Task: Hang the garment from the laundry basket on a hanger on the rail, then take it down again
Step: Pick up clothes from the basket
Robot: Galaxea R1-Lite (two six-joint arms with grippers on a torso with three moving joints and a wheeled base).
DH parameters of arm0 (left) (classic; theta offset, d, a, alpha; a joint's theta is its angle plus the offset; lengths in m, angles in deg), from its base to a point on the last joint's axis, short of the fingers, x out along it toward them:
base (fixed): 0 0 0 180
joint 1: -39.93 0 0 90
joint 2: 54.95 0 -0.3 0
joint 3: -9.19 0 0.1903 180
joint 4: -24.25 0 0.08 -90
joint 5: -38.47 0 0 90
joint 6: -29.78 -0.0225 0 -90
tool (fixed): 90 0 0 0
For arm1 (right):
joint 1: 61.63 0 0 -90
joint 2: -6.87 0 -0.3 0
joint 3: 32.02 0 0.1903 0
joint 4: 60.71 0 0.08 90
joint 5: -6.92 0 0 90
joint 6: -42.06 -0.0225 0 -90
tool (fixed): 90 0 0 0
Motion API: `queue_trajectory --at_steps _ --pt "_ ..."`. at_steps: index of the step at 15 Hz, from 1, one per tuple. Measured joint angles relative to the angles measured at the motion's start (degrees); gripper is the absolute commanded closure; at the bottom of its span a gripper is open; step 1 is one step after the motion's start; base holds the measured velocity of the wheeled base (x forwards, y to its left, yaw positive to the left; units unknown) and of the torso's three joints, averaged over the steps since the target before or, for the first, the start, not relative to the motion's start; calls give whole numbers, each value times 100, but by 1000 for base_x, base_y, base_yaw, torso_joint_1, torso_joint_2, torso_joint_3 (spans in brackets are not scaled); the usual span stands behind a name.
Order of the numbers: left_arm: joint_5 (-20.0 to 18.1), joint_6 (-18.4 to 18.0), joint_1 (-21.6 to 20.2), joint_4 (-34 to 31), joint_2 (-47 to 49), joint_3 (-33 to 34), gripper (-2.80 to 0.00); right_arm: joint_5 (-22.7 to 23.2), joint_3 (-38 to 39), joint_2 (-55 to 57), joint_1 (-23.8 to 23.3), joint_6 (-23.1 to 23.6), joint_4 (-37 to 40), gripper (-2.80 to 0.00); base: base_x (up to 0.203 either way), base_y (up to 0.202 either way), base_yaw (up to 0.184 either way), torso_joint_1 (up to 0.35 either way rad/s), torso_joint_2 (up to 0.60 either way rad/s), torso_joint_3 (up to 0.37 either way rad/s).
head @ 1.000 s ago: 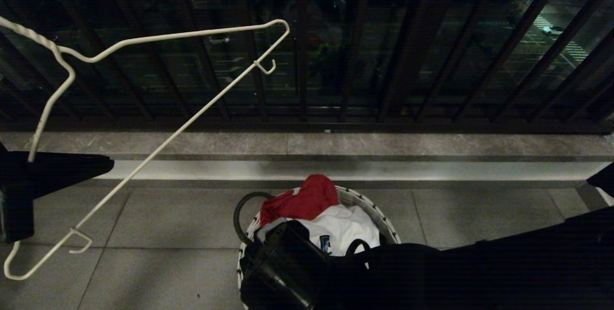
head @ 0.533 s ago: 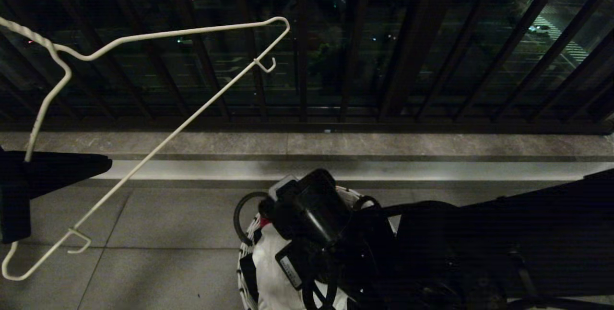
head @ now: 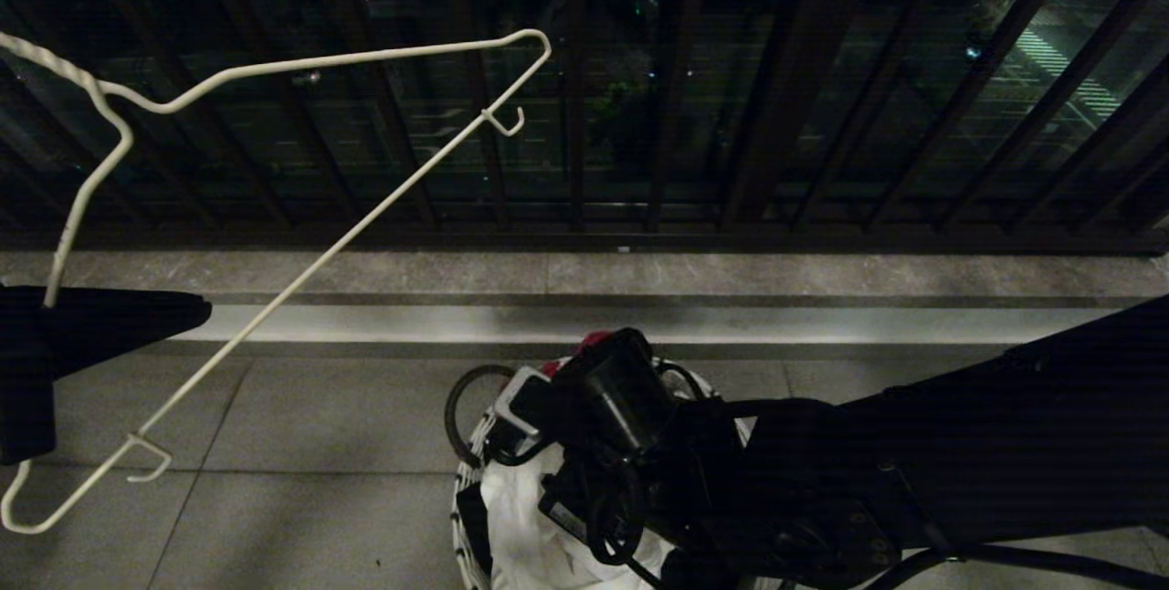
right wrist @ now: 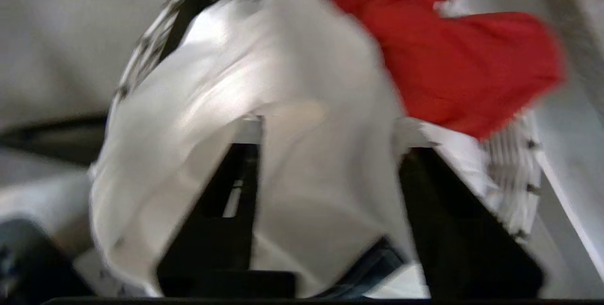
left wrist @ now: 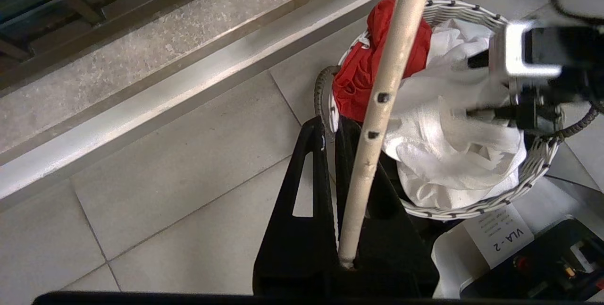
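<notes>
The right gripper (right wrist: 325, 154), closed over the laundry basket (head: 470, 480) a second ago, is now open over it with its fingers spread — white cloth of the garment (right wrist: 302, 83) lies between them, beside a red cloth (left wrist: 363, 73). The left gripper (left wrist: 347, 253) stays clamped on the hanger (head: 301, 270), held up on the left. Judging by this, the pick-up is under way — nothing is hung yet.

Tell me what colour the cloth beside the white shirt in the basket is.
Red cloth, at the basket rim beside the white shirt; clearest in the left wrist view.
</notes>
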Motion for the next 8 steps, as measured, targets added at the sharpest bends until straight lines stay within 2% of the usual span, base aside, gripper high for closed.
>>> queue_trajectory --at_steps 8 --pt "2 0 5 0 -12 0 0 212 158 167 -141 499 -223 -280 0 0 0 0 0 0"
